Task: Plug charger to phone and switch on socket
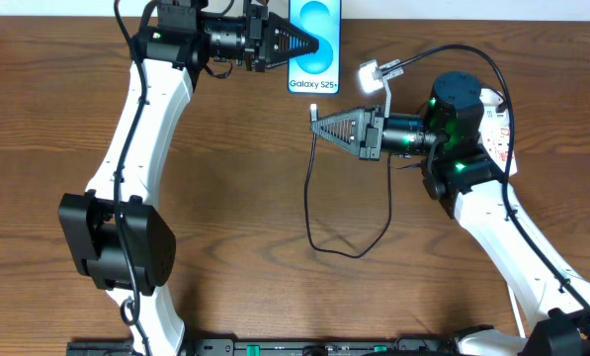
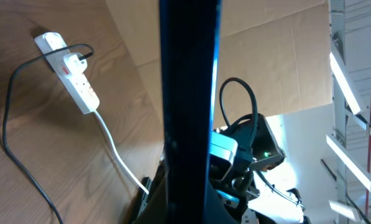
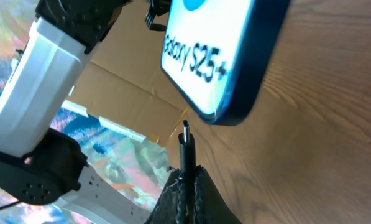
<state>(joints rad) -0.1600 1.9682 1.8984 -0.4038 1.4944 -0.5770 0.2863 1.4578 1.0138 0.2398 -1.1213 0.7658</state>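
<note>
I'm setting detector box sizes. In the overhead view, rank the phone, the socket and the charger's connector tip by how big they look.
1. phone: largest, though cut off by the frame edge.
2. socket: clearly smaller.
3. charger's connector tip: tiny, barely visible.

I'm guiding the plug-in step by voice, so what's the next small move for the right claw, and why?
Probably ease the right claw forward so the charger tip meets the bottom edge of the phone. The tip sits just short of that edge, not inserted, while the left claw grips the phone.
</note>
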